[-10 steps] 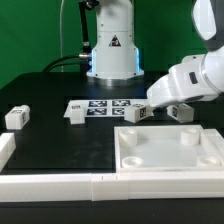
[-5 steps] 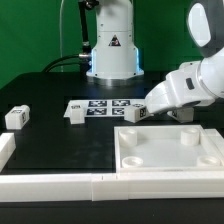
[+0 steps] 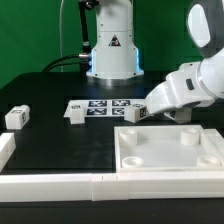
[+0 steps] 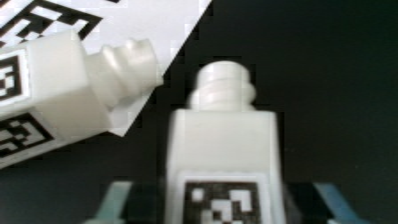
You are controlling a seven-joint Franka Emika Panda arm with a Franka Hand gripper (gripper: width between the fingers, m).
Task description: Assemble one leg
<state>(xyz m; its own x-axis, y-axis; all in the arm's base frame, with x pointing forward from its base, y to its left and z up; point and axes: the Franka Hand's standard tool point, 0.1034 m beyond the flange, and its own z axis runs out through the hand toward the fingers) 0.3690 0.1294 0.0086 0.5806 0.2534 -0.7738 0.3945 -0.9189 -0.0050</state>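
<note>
item: small white stubby plastic leg (image 4: 222,130), round peg end, black-and-white square tag | where: lying on black table (image 4: 329,60), just beside white marker board (image 4: 169,25) | handling: light, rigid, smooth, likely slippery; grip flat sides mid-body | two-finger gripper (image 4: 222,205): about half open, closing, straddling leg, seemingly not touching

Stubby white leg (image 4: 226,140) (tag showing)
</note>
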